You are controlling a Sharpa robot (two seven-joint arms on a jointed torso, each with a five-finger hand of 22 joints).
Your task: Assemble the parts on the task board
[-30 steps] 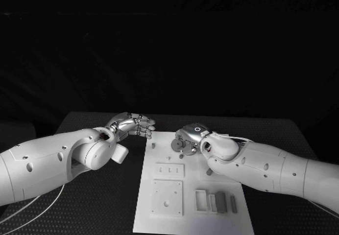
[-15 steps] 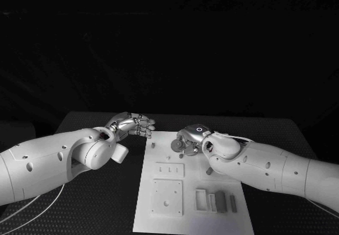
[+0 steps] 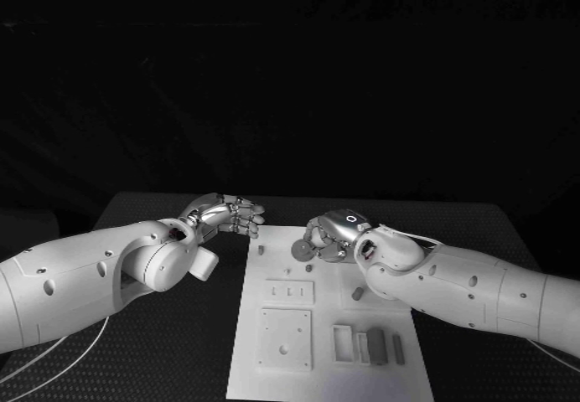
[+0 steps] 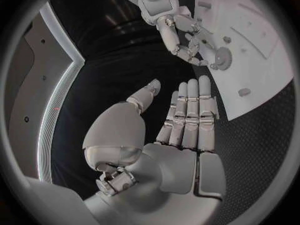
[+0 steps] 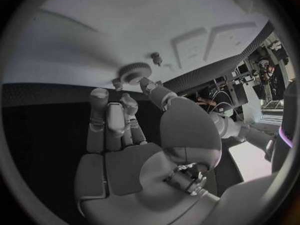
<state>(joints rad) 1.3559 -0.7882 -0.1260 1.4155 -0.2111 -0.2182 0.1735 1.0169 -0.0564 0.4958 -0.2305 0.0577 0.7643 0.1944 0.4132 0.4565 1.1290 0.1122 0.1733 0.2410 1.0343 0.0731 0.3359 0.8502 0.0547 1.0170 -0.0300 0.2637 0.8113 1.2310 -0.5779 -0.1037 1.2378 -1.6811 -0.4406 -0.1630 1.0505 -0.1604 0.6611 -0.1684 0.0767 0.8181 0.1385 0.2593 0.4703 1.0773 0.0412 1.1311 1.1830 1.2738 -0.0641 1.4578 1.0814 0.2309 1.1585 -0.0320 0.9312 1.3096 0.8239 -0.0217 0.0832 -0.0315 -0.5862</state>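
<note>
The white task board (image 3: 324, 368) lies in the middle of the table. My right hand (image 3: 333, 237) is over its far end, with the thumb and a fingertip beside a round toothed gear (image 3: 302, 249) that sits low on the board. The right wrist view shows the gear (image 5: 135, 72) at my fingertips (image 5: 146, 83), with a short peg (image 5: 156, 58) just past it. My left hand (image 3: 225, 213) hovers open beside the board's far left corner and holds nothing. The left wrist view shows the left hand's fingers (image 4: 190, 112) straight and together, with the gear (image 4: 222, 60) and my right hand (image 4: 172, 22) beyond them.
Two raised square plates (image 3: 290, 291) (image 3: 287, 337) sit left of the board's middle. Several upright blocks (image 3: 378, 343) stand at its near right. A dark peg (image 3: 358, 293) stands by my right forearm, and a small one (image 3: 262, 248) is at the far left edge.
My right hand has drifted slightly to the right, so more of the gear shows. The left hand has not moved.
</note>
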